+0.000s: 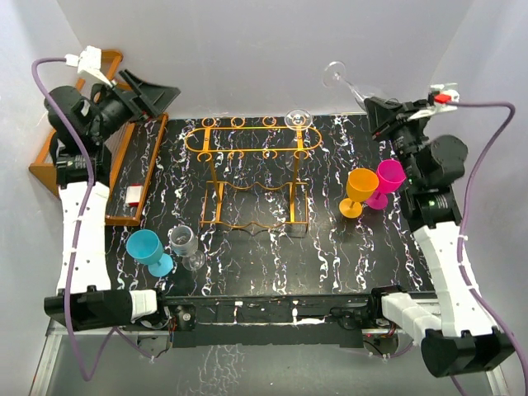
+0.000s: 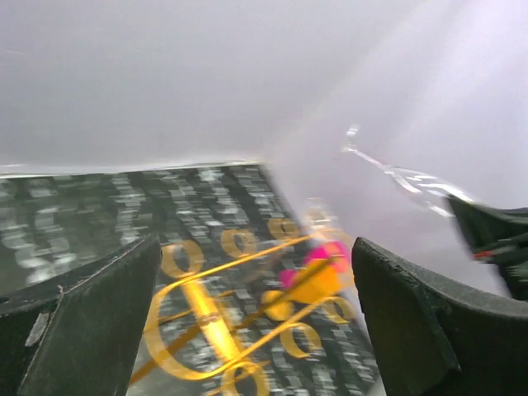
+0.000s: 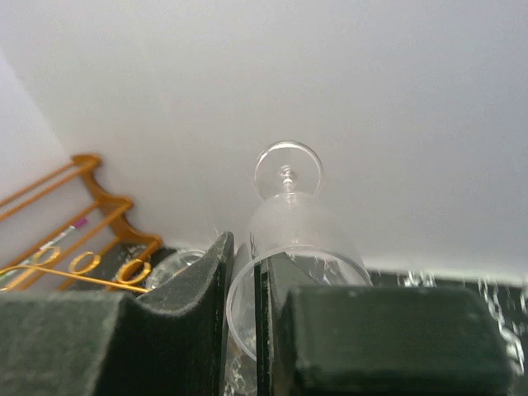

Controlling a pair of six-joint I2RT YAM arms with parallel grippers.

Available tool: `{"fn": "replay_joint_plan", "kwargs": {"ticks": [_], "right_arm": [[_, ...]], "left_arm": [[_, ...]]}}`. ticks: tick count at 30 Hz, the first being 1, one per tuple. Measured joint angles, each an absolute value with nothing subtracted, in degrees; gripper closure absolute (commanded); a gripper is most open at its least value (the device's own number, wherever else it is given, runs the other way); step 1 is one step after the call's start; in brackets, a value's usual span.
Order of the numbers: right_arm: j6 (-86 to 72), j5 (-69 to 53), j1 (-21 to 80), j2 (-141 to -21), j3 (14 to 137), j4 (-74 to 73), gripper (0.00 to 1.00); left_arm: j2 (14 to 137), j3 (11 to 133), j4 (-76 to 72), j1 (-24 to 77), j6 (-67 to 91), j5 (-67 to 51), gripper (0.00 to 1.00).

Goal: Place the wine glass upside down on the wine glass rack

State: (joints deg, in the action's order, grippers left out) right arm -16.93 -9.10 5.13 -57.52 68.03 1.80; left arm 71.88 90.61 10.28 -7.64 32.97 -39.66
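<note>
No words, numbers or signs I can read anywhere.

Small white-and-red card (image 1: 132, 195) lies on brown wooden rack (image 1: 152, 169) at left edge of table (image 1: 330, 247): too small to read.

Red-and-white tag (image 1: 444, 96) on cable above far right corner of table: no letters I can make out.

My wrist views: no writing seen.
</note>
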Motion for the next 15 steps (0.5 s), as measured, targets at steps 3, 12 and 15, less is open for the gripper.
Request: {"fn": "replay_joint_plan", "kwargs": {"ticks": [3,12,15], "right_arm": [[-15.14,-13.21,5.13,-53.34,63.90,11.99,0.92],[-12.03,-25.47,5.17,-51.48,60.45,38.89,0.92],[-12.43,-27.97,5.26,-53.08,60.60,43.03,0.92]], "left_arm": [[74.26,90.30,0.32,-3.01,45.47,-42.68,0.03],[83.05,89.97,-13.30,11.84,66.52,-41.52,0.03],[87.07,93.27,-12.47,17.54,66.85,-40.62,0.03]]}}
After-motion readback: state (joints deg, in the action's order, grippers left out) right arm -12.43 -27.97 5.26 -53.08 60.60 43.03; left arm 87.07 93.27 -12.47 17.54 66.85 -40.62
